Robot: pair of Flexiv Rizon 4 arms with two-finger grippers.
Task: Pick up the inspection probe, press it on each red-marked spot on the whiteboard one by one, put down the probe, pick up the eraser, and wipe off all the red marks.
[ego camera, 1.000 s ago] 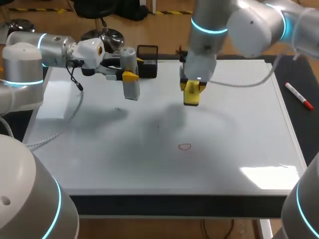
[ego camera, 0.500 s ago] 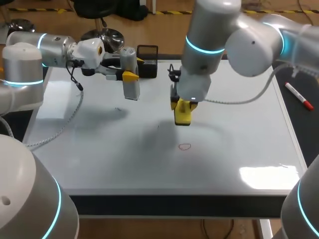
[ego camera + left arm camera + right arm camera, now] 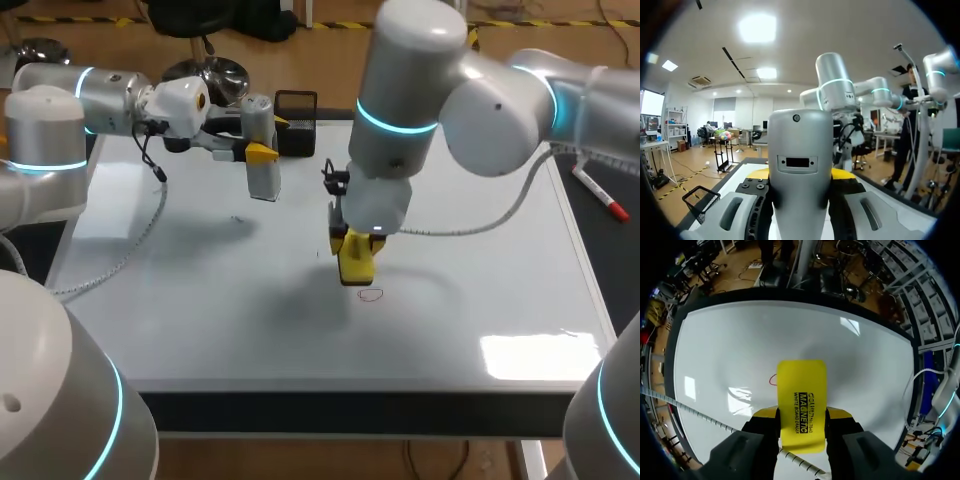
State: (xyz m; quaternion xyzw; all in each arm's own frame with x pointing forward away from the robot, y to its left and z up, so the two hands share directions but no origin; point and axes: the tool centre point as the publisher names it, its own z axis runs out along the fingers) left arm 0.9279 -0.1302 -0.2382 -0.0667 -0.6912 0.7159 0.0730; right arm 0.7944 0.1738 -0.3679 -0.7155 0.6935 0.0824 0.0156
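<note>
Eraser, clamped between the closed fingers of the right end effector, sits just at 11 o'clock of the red mark on the whiteboard. I judge this to be the wiping step, and the next move calls for pressing down and sweeping toward 5 o'clock. At the board's 11 o'clock, the left end effector grips the probe.

Not much extra stuff here, honestly. There's a marker with a white barrel and red at both ends, lying at a slant on the dark table, just off the right edge of the whiteboard and not touching it. At the far edge there's a black wire mesh basket, standing upright with its top open. The left wrist view also catches that basket, off to one side. The table shows as a black strip along the near edge too.
</note>
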